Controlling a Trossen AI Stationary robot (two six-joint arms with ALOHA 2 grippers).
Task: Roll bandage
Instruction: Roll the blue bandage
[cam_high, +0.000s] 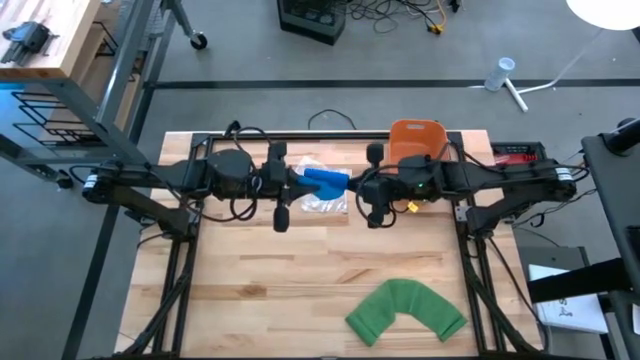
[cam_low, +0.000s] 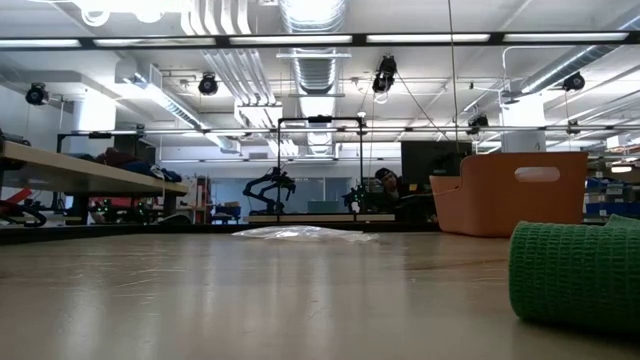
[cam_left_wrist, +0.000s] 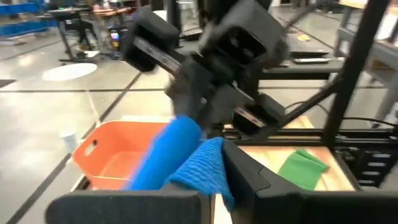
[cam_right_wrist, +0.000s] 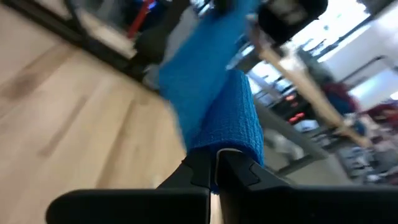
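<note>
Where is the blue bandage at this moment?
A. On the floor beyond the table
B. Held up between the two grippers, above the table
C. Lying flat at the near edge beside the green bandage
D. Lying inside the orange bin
B: the blue bandage hangs between the left gripper and the right gripper, both shut on it, clear of the orange bin and the green bandage.
</note>
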